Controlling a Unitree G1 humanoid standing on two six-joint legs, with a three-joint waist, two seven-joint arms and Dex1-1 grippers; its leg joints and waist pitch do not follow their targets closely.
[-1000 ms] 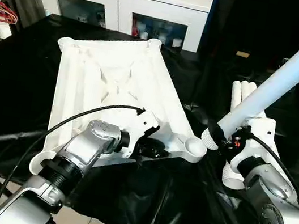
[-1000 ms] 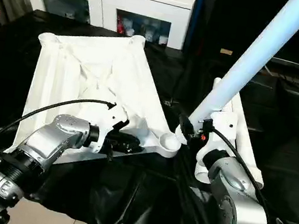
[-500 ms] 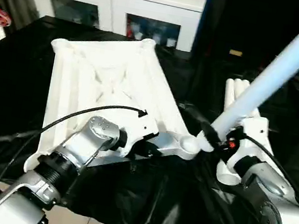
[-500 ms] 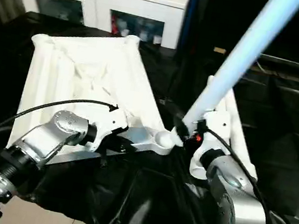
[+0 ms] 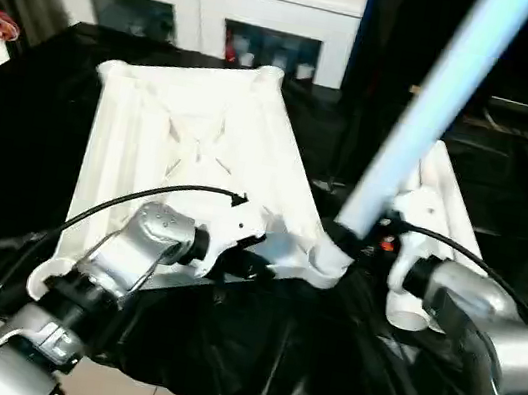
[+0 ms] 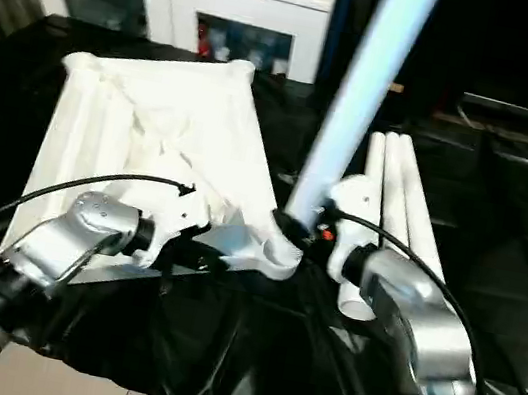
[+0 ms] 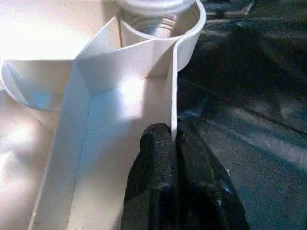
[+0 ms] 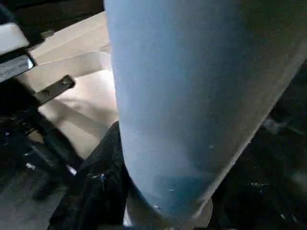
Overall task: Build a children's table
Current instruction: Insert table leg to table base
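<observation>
Pinching the thin rim wall of the upside-down table top (image 5: 183, 133) near its corner, the left gripper (image 7: 173, 143) has fingers together on plastic. Rightward, the leg (image 5: 412, 131) stands in the corner socket (image 5: 319, 260), clamped by the right gripper (image 5: 363, 243). Tilting the leg could jam it or lever the top loose.

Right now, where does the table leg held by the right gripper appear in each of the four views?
Left eye view: the leg slants from the top edge down to the near corner socket.
Right eye view: the leg stands centre, its foot at that socket.
Left wrist view: its ribbed end sits in the socket.
Right wrist view: the leg is close up, centre.
Shared landmark: the corner socket.
</observation>
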